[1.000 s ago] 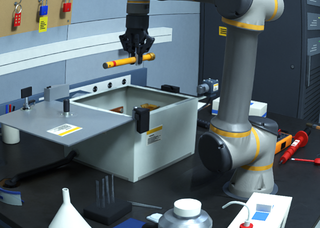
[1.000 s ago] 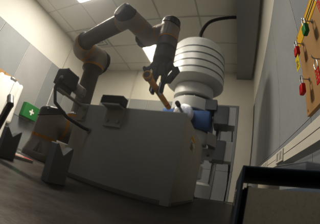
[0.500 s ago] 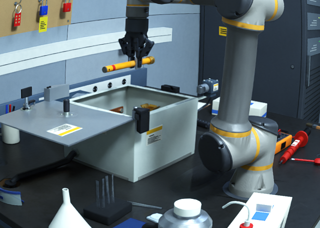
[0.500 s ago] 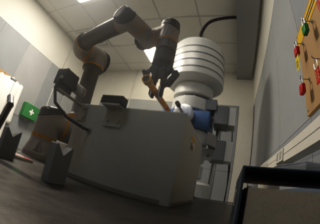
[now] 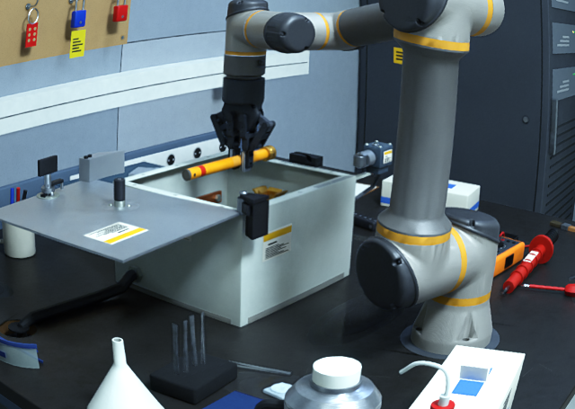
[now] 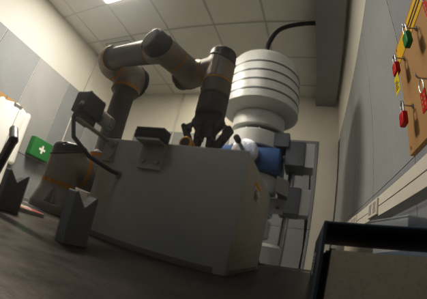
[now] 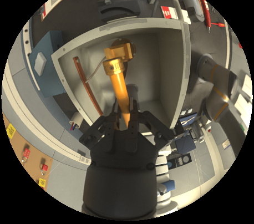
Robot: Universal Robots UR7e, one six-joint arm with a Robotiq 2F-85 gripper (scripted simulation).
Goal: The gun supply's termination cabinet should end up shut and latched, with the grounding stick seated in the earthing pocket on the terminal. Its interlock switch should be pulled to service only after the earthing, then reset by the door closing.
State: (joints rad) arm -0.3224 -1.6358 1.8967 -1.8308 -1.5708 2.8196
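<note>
The grounding stick (image 5: 227, 163) is a yellow rod with a red band and a brass tip. I hold it level in my closed gripper (image 5: 245, 162), just above the rim of the open termination cabinet (image 5: 241, 237). From the wrist camera the stick (image 7: 119, 81) points at the brass terminal (image 7: 123, 49) on the cabinet's inner wall. The cabinet door (image 5: 111, 219) lies swung out flat to the left, with a black knob (image 5: 119, 191) on it. A black latch block (image 5: 254, 214) sits on the cabinet's front corner. The earthing pocket is visible.
Behind the cabinet runs a grey wall with a padlock board (image 5: 60, 14). My arm's base (image 5: 446, 275) stands to the right. A red probe (image 5: 527, 263), a funnel (image 5: 121, 381), a jar (image 5: 334, 384) and a tube rack (image 5: 192, 372) lie on the bench.
</note>
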